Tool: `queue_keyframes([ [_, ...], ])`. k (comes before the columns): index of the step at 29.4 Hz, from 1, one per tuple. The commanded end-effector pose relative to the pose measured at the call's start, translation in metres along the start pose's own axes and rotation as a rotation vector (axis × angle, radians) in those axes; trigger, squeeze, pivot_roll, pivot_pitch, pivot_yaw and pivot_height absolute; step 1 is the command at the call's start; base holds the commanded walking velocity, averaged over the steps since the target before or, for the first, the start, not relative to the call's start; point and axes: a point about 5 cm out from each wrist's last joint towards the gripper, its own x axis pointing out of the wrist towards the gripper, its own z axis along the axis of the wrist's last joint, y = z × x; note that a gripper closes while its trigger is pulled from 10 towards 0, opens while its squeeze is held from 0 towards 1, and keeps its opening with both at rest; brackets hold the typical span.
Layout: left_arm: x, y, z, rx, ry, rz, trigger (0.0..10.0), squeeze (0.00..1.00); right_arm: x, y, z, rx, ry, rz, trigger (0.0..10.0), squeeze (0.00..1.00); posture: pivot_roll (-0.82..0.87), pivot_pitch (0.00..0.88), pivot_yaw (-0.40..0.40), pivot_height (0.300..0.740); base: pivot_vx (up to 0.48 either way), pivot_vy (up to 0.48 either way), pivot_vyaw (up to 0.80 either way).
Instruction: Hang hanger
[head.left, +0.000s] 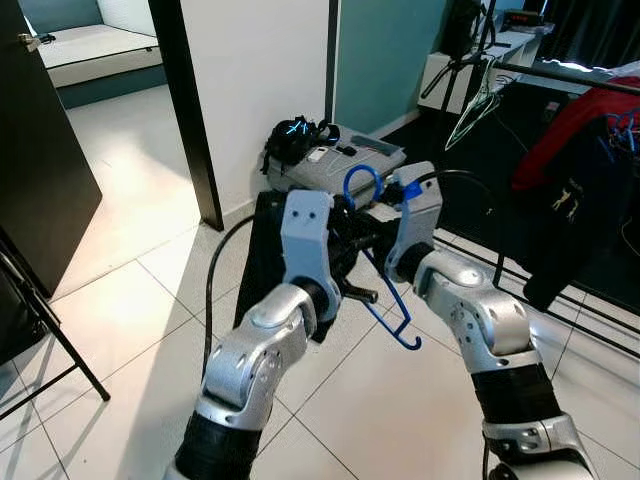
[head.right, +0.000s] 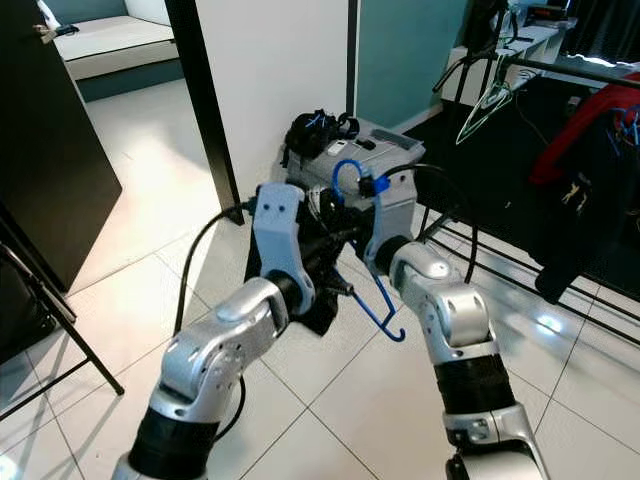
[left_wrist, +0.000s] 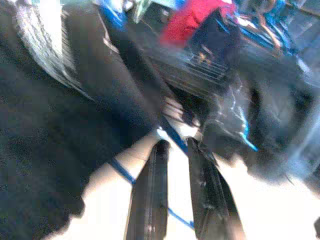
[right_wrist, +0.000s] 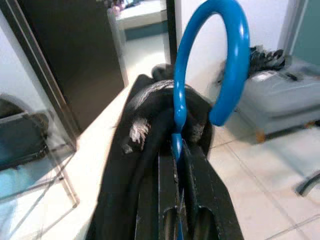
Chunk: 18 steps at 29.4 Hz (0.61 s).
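Note:
A blue plastic hanger (head.left: 361, 181) with a black garment (head.left: 264, 262) draped on it hangs between my two arms, low over the tiled floor. My right gripper (right_wrist: 176, 142) is shut on the hanger's neck, and the blue hook (right_wrist: 226, 50) rises from between its fingers. My left gripper (left_wrist: 177, 146) is close beside the garment; its fingers stand slightly apart, with a blue hanger bar crossing between them, though that view is blurred. The hanger's lower blue end (head.left: 402, 335) sticks out under my right arm. The clothes rail (head.left: 562, 72) is further off at the right.
On the rail hang a red garment (head.left: 565, 125), a dark garment (head.left: 585, 200) and a pale empty hanger (head.left: 476, 105). A grey case (head.left: 345, 160) with a black headset (head.left: 296, 133) lies by the white wall. A black door frame (head.left: 186, 110) and black stand legs (head.left: 52, 335) are at left.

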Motion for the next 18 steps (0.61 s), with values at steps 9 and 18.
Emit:
queue_keyframes([
  [9,-0.042,-0.04,-0.012,0.032,0.132,-0.507,10.0,1.0,0.002,-0.002,0.041,0.044,-0.204,0.095,10.0,0.0,0.01,0.023,-0.008,0.735,0.0,0.0,0.0],
  [18,-0.042,-0.003,0.005,0.057,0.061,-0.37,10.0,1.0,-0.015,-0.012,0.056,0.058,-0.259,0.235,10.0,0.0,0.01,0.014,-0.009,0.735,0.0,0.0,0.0],
])
